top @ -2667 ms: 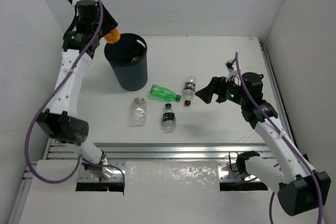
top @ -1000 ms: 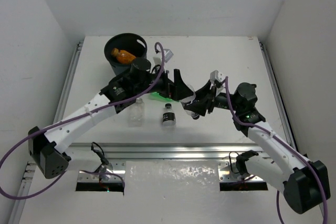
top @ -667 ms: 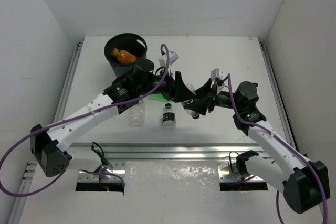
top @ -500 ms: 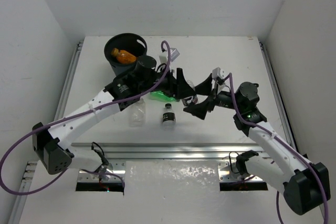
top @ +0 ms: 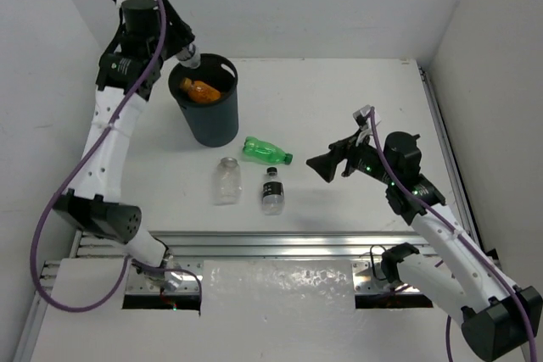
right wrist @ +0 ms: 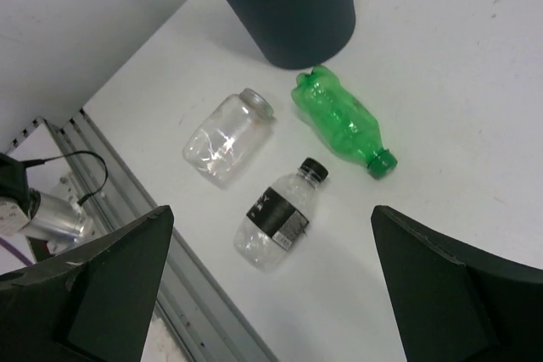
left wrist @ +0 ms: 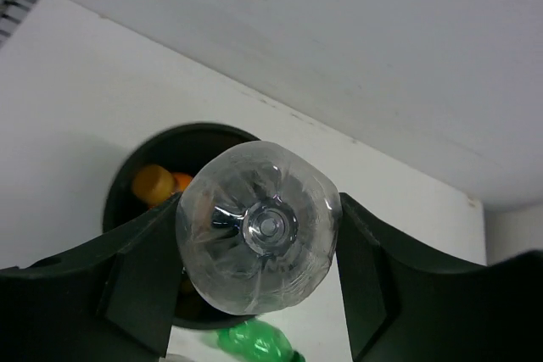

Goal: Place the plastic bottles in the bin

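Observation:
My left gripper [top: 185, 50] is shut on a clear bottle [left wrist: 259, 226], seen bottom-on between the fingers, and holds it over the far-left rim of the dark bin [top: 208, 120]. An orange bottle [top: 200, 91] lies inside the bin and also shows in the left wrist view [left wrist: 155, 184]. On the table lie a green bottle [top: 265, 152], a clear bottle with a black label [top: 271, 190] and a plain clear bottle [top: 225, 181]. My right gripper [top: 325, 164] is open and empty, hovering to the right of them. The right wrist view shows the green bottle [right wrist: 341, 120], the labelled bottle [right wrist: 276, 214], the plain bottle [right wrist: 225, 137] and the bin [right wrist: 288, 6].
White walls close in the table at the back and both sides. A metal rail [top: 280, 243] runs along the near edge. The three loose bottles lie just in front of the bin.
The left arm dropped an orange bottle in the bin, reached to the clear bottle by the right gripper, and has carried it up over the bin. The right gripper has stayed in about the same place.

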{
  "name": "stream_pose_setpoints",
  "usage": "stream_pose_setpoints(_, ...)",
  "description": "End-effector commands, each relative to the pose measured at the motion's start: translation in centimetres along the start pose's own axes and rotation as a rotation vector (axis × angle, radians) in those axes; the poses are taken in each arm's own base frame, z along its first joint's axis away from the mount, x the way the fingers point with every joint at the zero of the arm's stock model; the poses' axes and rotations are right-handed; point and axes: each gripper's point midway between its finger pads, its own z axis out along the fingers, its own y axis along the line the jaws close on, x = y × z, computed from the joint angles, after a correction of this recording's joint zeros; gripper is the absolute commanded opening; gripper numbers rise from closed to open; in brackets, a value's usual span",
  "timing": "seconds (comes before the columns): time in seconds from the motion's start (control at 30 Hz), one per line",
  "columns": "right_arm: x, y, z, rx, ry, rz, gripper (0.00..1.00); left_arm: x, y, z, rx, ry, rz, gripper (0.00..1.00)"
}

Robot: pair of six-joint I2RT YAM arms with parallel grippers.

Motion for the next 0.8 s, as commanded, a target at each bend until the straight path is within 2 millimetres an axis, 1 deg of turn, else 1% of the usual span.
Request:
stream_pose_setpoints(0.0,1.2,0.2,0.0,-0.017,0.046,0.023,0.99,-0.4,2.7,2.8,-0.134,0.007,0.018,0.00)
stream_pose_setpoints(0.03,1.6,0.5,0.2,-0.030,0.068,0.066,0.99,-0.7,2.9,3.4,-0.138,0.006,0.017,0.01)
stream_pose_setpoints(0.07,2.1,0.7,0.4,-0.043,0.093,0.093,0.99,0.2,3.3,5.2,-0.137,0.042,0.023,0.16)
stream_pose_setpoints(0.1,3.1,0.7,0.9,-0.043,0.135,0.150,0.99,-0.2,2.9,5.7,-0.120,0.043,0.017,0.25)
stream_pose_setpoints(0.13,3.7,0.7,1.2,-0.038,0.158,0.170,0.99,0.3,3.1,6.2,-0.118,0.073,0.018,0.35)
stream_pose_setpoints(0.17,4.5,1.4,1.6,-0.044,0.189,0.178,0.99,1.1,3.1,7.3,-0.107,0.104,0.018,0.52)
stream_pose_setpoints(0.2,5.4,0.3,2.2,0.041,0.214,0.215,0.99,1.6,3.1,7.6,-0.105,0.120,0.018,0.59)
stream_pose_setpoints(0.23,5.8,0.1,2.5,0.073,0.224,0.234,0.99,2.1,3.1,7.9,-0.097,0.132,0.018,0.65)
stream_pose_setpoints(0.27,6.3,0.7,3.0,0.080,0.241,0.239,0.99,2.8,3.1,8.1,-0.093,0.152,0.015,0.80)
stream_pose_setpoints(0.3,7.0,-0.1,3.8,0.158,0.257,0.262,0.99,3.0,3.0,8.2,-0.084,0.158,0.012,0.90)
stream_pose_setpoints(0.33,7.9,1.0,4.3,0.164,0.288,0.255,0.99,2.9,2.5,7.8,-0.057,0.158,0.008,1.00)
stream_pose_setpoints(0.37,7.9,1.0,4.7,0.205,0.300,0.255,0.99,3.0,2.4,7.7,-0.049,0.163,0.005,1.00)
stream_pose_setpoints(0.4,8.1,0.6,5.2,0.271,0.294,0.253,0.99,2.9,2.3,7.4,-0.043,0.161,0.004,1.00)
stream_pose_setpoints(0.43,9.8,1.5,6.1,0.279,0.347,0.240,0.99,2.3,1.9,6.6,-0.025,0.151,0.001,1.00)
stream_pose_setpoints(0.47,9.8,1.8,6.8,0.299,0.346,0.258,0.99,2.0,1.8,6.0,-0.020,0.145,0.001,1.00)
stream_pose_setpoints(0.5,10.3,1.9,7.4,0.308,0.359,0.258,0.99,1.6,1.7,5.4,-0.019,0.138,0.005,1.00)
stream_pose_setpoints(0.53,12.2,2.0,8.3,0.322,0.408,0.245,0.99,0.8,1.6,3.6,-0.024,0.114,0.015,1.00)
stream_pose_setpoints(0.57,12.0,2.2,9.1,0.337,0.406,0.242,0.99,0.6,1.6,2.6,-0.026,0.102,0.022,1.00)
stream_pose_setpoints(0.6,12.6,2.2,9.5,0.356,0.420,0.230,0.99,0.1,1.6,1.6,-0.022,0.081,0.029,1.00)
stream_pose_setpoints(0.63,14.3,2.1,10.1,0.381,0.460,0.210,0.99,-0.7,1.8,-0.3,-0.012,0.039,0.035,1.00)
stream_pose_setpoints(0.67,14.2,2.4,10.7,0.389,0.463,0.204,0.99,-0.9,2.0,-1.0,-0.011,0.025,0.040,1.00)
stream_pose_setpoints(0.7,14.8,2.5,11.0,0.399,0.476,0.190,0.99,-1.0,2.3,-1.9,-0.015,0.018,0.047,1.00)
stream_pose_setpoints(0.73,15.7,2.6,11.5,0.428,0.500,0.162,0.99,-1.5,2.8,-3.2,-0.028,0.000,0.059,1.00)
stream_pose_setpoints(0.77,16.0,2.3,11.6,0.454,0.507,0.150,0.99,-1.3,3.1,-3.7,-0.033,0.002,0.068,1.00)
